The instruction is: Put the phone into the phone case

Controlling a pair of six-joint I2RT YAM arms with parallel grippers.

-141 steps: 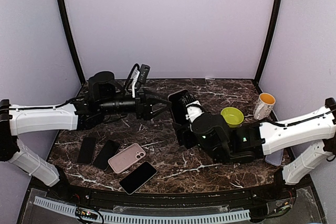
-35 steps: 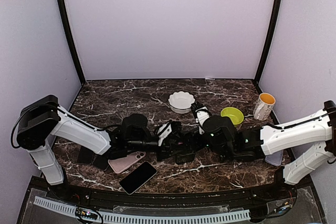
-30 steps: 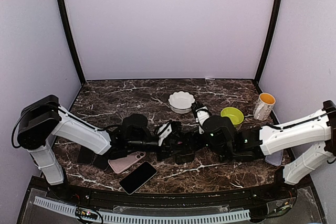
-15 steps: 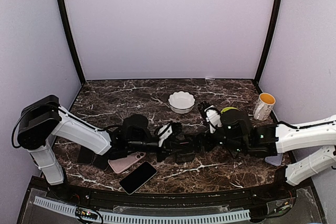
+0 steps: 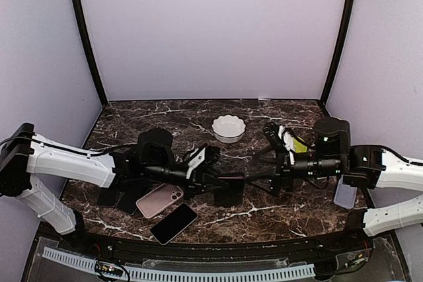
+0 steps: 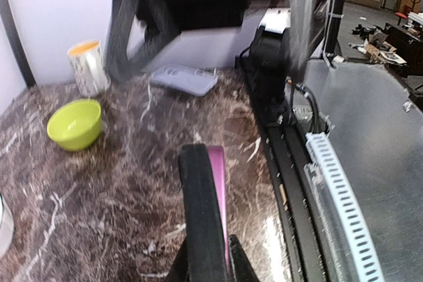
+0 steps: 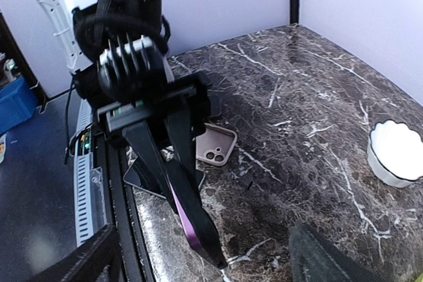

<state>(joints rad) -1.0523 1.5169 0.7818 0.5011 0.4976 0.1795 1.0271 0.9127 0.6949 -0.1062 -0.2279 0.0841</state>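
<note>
A black phone case (image 5: pixel 230 191) is held up in the air over the table's middle, with my left gripper (image 5: pixel 220 185) shut on it. The phone shows as a purple strip (image 6: pixel 218 186) along one side of the case (image 6: pixel 200 209). In the left wrist view the left gripper (image 6: pixel 206 266) pinches the case's near end. My right gripper (image 5: pixel 257 168) hangs open just right of the case, apart from it. In the right wrist view the case (image 7: pixel 198 226) tilts with its lower corner above the marble, and the right gripper (image 7: pixel 203 246) stands wide with nothing between its fingers.
A pink case (image 5: pixel 160 200) and a black phone (image 5: pixel 173 223) lie at the front left, with dark phones (image 5: pixel 110 189) beside them. A white bowl (image 5: pixel 229 128) sits at the back. A green bowl (image 6: pixel 74 123), a mug (image 6: pixel 88 67) and a pale case (image 5: pixel 345 194) are on the right.
My right gripper has let go of the black case and drawn back to the right. The left gripper has shut on the case and holds it alone, shifted toward the table's front.
</note>
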